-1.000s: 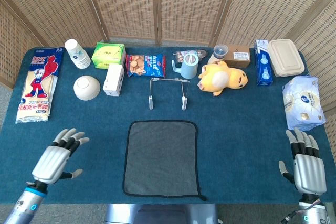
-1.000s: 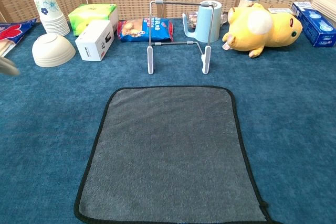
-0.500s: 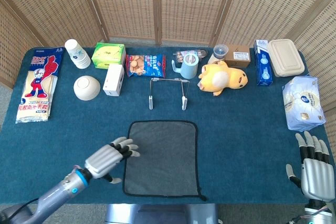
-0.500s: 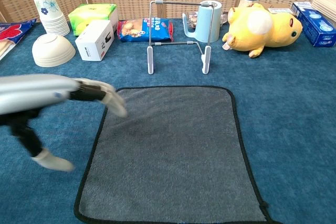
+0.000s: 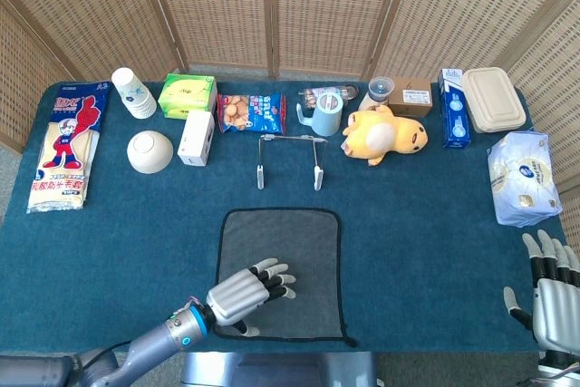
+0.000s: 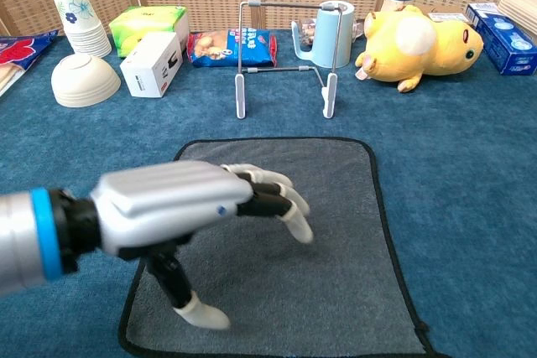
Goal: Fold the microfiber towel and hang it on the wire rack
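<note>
Head view: the dark grey microfiber towel with black edging [image 5: 282, 269] lies flat and unfolded on the blue-carpeted worktop [image 5: 426, 224], at the near edge, centred in front of the white-footed metal wire rack [image 5: 289, 159], well apart from it. No creases visible; corners rounded. The left hand [image 5: 243, 292] is over the towel's near-left part, palm down, fingers [image 5: 276, 278] spread and released, grasping nothing. The right hand [image 5: 553, 292] sits at the worktop's near-right corner, fingers extended and apart, empty.

Chest view: the towel [image 6: 336, 241] shows a short even pile, with its far edge parallel to the rack [image 6: 287, 60]. The left hand [image 6: 180, 207] hovers low above the towel's left half, fingertips [image 6: 298, 225] angled down toward the cloth; whether they touch it cannot be told. The thumb tip is over the cloth, inside the near-left hem. The right hand is out of this view.
</note>
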`<state>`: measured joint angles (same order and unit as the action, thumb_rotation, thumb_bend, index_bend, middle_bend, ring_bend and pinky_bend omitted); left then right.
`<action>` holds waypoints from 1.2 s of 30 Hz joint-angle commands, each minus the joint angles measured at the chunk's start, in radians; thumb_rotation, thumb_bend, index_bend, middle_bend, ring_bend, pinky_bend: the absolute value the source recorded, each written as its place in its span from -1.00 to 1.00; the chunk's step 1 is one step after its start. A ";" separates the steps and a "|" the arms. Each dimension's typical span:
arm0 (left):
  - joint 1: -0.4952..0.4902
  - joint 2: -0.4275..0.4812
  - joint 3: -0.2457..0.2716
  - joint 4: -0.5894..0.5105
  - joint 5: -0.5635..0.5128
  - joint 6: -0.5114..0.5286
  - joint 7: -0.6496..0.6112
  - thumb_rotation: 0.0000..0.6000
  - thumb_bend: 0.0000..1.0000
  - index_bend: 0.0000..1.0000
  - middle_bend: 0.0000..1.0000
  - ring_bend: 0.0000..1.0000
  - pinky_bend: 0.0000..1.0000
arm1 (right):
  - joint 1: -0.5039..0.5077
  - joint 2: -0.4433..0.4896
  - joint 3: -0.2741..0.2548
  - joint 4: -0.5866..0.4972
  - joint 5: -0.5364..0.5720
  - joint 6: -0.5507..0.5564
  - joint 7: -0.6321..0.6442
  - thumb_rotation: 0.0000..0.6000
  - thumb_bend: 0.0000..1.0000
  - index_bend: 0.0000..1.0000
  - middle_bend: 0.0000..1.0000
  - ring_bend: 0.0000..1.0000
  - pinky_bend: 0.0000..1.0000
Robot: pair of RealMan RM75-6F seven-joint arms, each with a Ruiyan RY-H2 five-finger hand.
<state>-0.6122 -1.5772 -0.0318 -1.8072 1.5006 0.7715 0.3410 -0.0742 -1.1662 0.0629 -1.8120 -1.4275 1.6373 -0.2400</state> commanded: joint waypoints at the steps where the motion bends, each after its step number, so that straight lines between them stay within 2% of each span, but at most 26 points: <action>1: 0.007 -0.067 0.016 0.019 -0.046 0.026 0.069 1.00 -0.68 -0.53 -0.68 -0.86 -1.00 | -0.005 0.009 0.001 0.014 0.003 -0.002 0.027 1.00 -0.38 -0.94 -0.96 -1.00 -1.00; 12: 0.012 -0.179 0.052 0.039 -0.128 0.058 0.200 1.00 -0.68 -0.55 -0.69 -0.87 -1.00 | -0.013 0.034 0.006 0.052 0.007 -0.009 0.105 1.00 -0.38 -0.94 -0.96 -1.00 -1.00; 23: 0.003 -0.227 0.061 0.076 -0.164 0.087 0.253 1.00 -0.68 -0.55 -0.69 -0.87 -1.00 | -0.023 0.037 0.007 0.073 0.007 -0.006 0.140 1.00 -0.38 -0.94 -0.96 -1.00 -1.00; 36: -0.012 -0.266 0.058 0.129 -0.160 0.114 0.268 1.00 -0.68 -0.54 -0.67 -0.87 -1.00 | -0.028 0.037 0.011 0.071 0.009 -0.004 0.138 1.00 -0.38 -0.94 -0.96 -1.00 -1.00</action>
<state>-0.6233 -1.8409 0.0268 -1.6804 1.3412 0.8838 0.6087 -0.1017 -1.1288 0.0735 -1.7408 -1.4183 1.6331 -0.1014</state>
